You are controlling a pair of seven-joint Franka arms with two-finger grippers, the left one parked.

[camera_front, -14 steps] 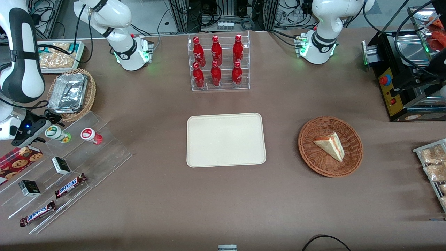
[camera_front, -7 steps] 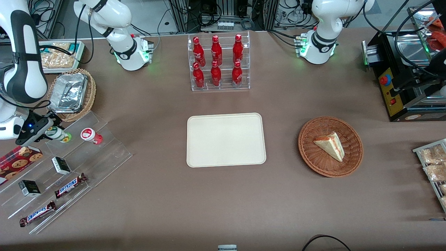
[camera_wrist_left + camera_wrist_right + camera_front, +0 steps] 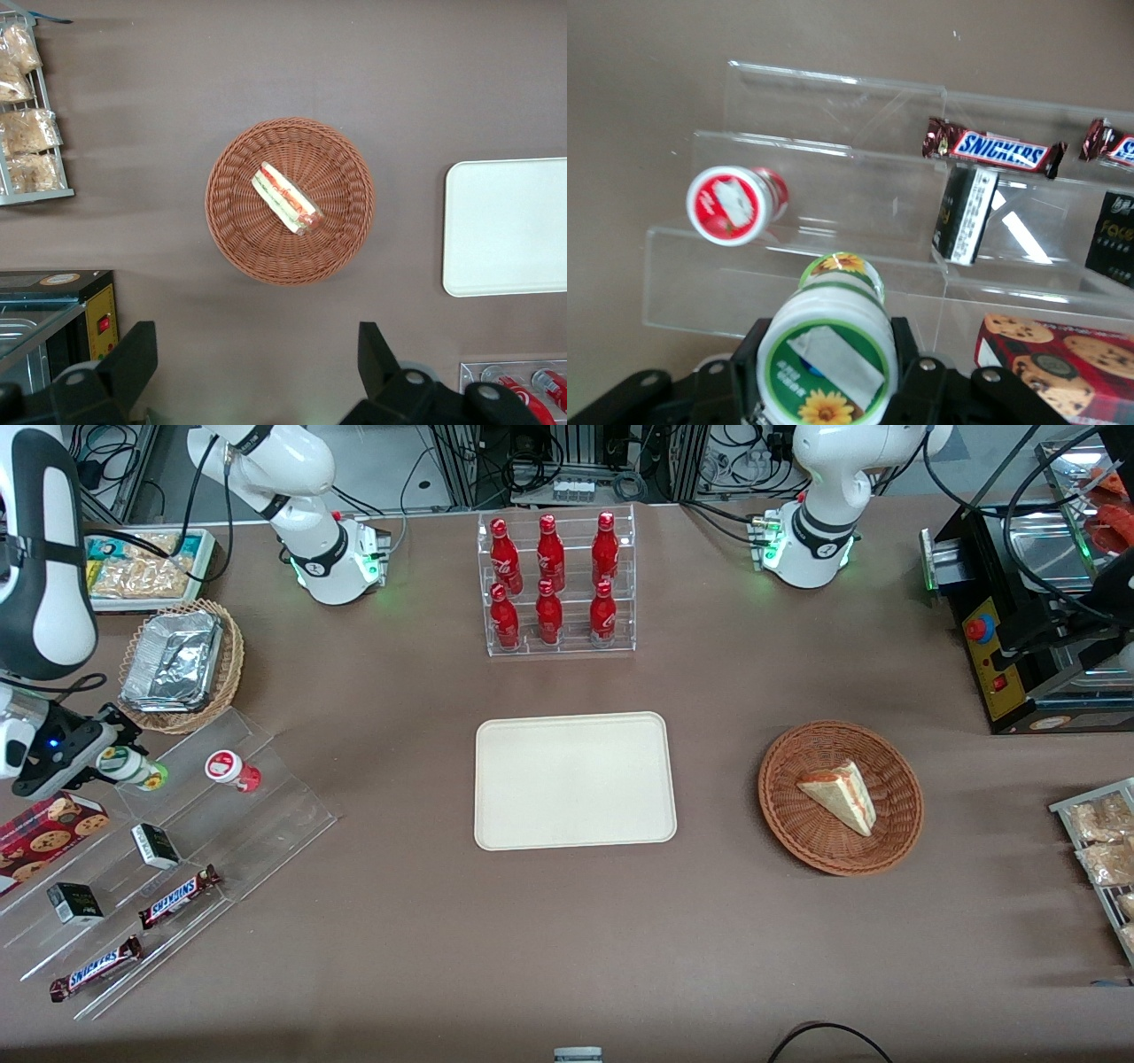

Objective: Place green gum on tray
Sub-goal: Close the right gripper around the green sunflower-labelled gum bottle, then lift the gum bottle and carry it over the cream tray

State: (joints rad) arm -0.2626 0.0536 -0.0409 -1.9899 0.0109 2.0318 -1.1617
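The green gum (image 3: 129, 767) is a small bottle with a white, green-marked lid. It is held tilted between my gripper's (image 3: 113, 763) fingers, lifted off the top step of the clear stand (image 3: 257, 815) at the working arm's end of the table. In the right wrist view the gripper (image 3: 827, 365) is shut on the gum (image 3: 828, 350), its lid facing the camera. The cream-beige tray (image 3: 574, 780) lies flat mid-table, far from the gripper, with nothing on it; its edge shows in the left wrist view (image 3: 505, 226).
A red gum bottle (image 3: 229, 770) stands on the middle step, also in the right wrist view (image 3: 733, 204). Snickers bars (image 3: 177, 895), small dark boxes (image 3: 154, 845) and a cookie box (image 3: 49, 826) lie nearby. A wicker basket with foil (image 3: 182, 661), a rack of red bottles (image 3: 555, 584) and a sandwich basket (image 3: 840, 797) stand around.
My gripper closed round the green gum and has drawn it off the stand step, moving toward the table's working-arm end; the gum now tilts in the fingers.
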